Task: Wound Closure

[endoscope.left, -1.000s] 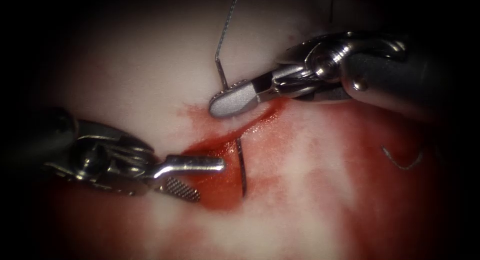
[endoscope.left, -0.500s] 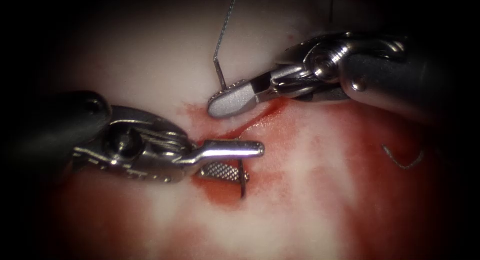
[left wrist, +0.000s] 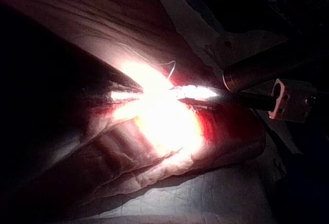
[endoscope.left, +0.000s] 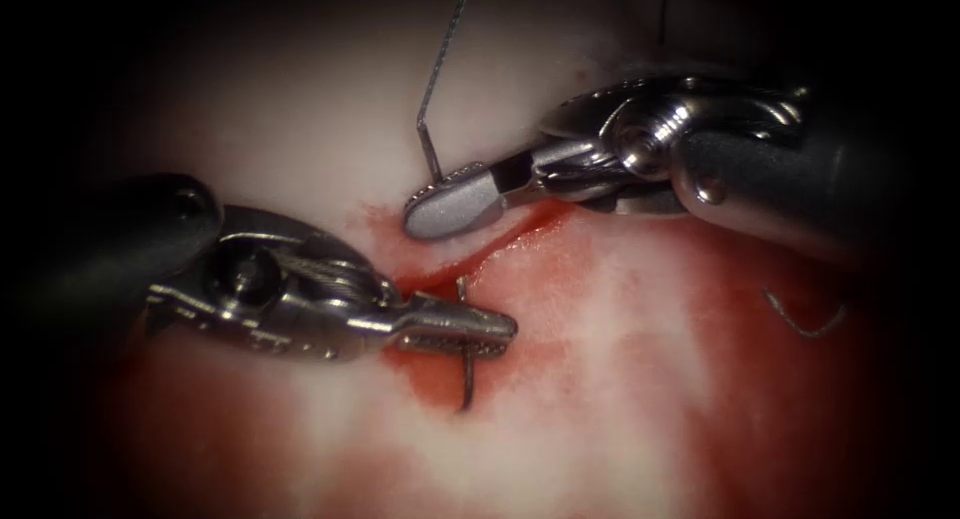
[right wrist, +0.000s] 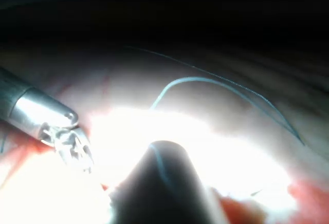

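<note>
In the endoscope view my left tool (endoscope.left: 470,331) comes in from the left, its jaws shut across the curved needle (endoscope.left: 466,374) a little above the point end. That end lies over the red fluid (endoscope.left: 430,369) just below the cut (endoscope.left: 500,244). My right tool (endoscope.left: 440,201) reaches in from the right above the cut, jaws closed on the needle's tail end. The needle's middle is hidden behind that tool and the cut's edge. Thread (endoscope.left: 445,49) rises from the tail. The left tool (right wrist: 72,142) also shows in the right wrist view.
A short cut end of thread (endoscope.left: 800,324) lies on the tissue (endoscope.left: 620,379) to the right of the cut. Red fluid stains the tissue around and below the cut. Loose thread (right wrist: 221,84) curves over the pale tissue in the right wrist view.
My left tool moved right to the needle with jaws open and shut on it below the cut. The right tool and the needle's tail shifted slightly left.
</note>
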